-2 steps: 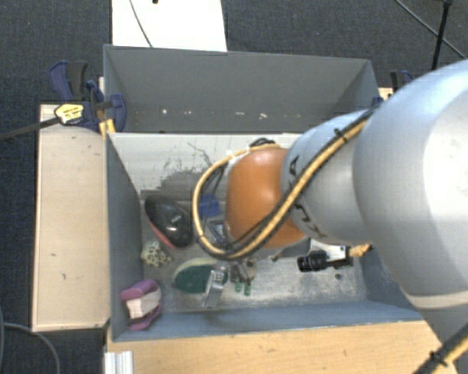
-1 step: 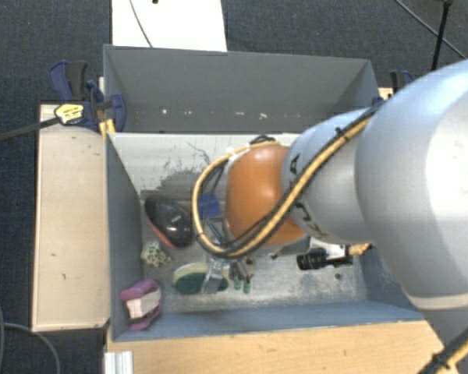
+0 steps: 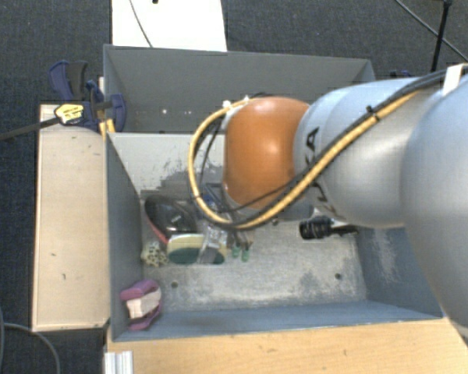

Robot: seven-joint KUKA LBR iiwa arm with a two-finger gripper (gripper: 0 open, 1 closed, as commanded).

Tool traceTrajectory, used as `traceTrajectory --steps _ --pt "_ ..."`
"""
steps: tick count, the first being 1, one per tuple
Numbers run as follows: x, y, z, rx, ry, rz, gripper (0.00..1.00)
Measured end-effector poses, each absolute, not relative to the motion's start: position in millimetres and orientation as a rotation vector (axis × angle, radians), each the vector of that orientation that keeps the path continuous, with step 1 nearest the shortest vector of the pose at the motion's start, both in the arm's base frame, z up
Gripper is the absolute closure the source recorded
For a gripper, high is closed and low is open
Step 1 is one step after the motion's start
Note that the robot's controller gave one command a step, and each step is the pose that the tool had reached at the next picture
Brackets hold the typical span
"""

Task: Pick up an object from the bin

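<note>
- Green-cream thing (image 3: pixel 184 248) lay on the bin (image 3: pixel 312 280) floor at left, just beside the gripper (image 3: pixel 218 244).
- Whether the gripper was open or closed could not be told.
- Nothing looked lifted; grasp and lift remained.

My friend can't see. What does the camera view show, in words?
A silver robot arm with an orange cover reaches from the right into a grey metal bin, down over a small heap at its left side: a black thing, a green and cream thing and a speckled yellowish lump. A purple and pink thing lies apart in the near left corner.
</note>
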State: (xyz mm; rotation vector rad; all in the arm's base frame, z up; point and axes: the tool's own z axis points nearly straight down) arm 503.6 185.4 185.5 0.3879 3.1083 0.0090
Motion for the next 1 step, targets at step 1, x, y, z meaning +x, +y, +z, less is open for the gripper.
traceTrajectory --steps 1 --pt "556.4 168.6 318.0 0.44 3.099 0.007 1.0"
